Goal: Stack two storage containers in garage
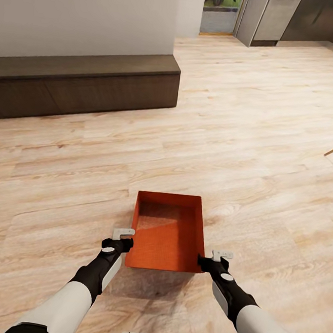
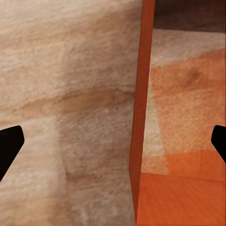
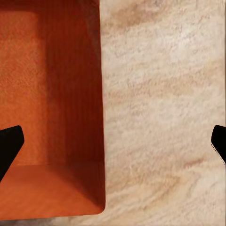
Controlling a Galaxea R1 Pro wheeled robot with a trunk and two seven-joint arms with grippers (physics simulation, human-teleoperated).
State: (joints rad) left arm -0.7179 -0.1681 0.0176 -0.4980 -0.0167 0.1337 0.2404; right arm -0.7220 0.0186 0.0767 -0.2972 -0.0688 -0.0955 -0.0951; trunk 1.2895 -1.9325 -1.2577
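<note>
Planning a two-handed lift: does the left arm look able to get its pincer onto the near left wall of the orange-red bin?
Probably yes. The left pincer sits open at the storage container's near left corner, its wall running between the fingers, with nothing but wood plank floor around.

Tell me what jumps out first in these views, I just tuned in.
An orange-red storage container sits open and empty on the light wood plank floor, right in front of the robot. The left gripper and right gripper flank its near corners, each straddling a side wall. A low dark bench lines the wall at far left.
</note>
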